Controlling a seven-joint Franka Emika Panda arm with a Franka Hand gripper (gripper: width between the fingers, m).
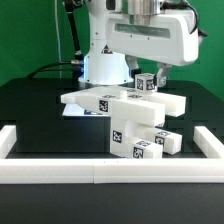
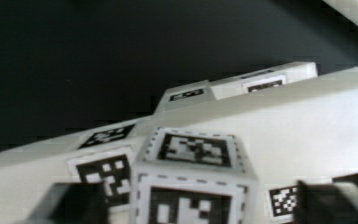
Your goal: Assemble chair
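Gripper [image 1: 147, 80] is open around a small tagged white cube [image 2: 194, 168] above stacked chunky white chair pieces [image 1: 112, 108].

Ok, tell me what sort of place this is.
Probably a robotics lab bench: a robot arm over a black table, white border rails fencing it, and white chair parts bearing square tags.

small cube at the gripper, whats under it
The chair's flat slab lies below the small cube at the gripper. The cube hides its own underside, so contact is unclear.
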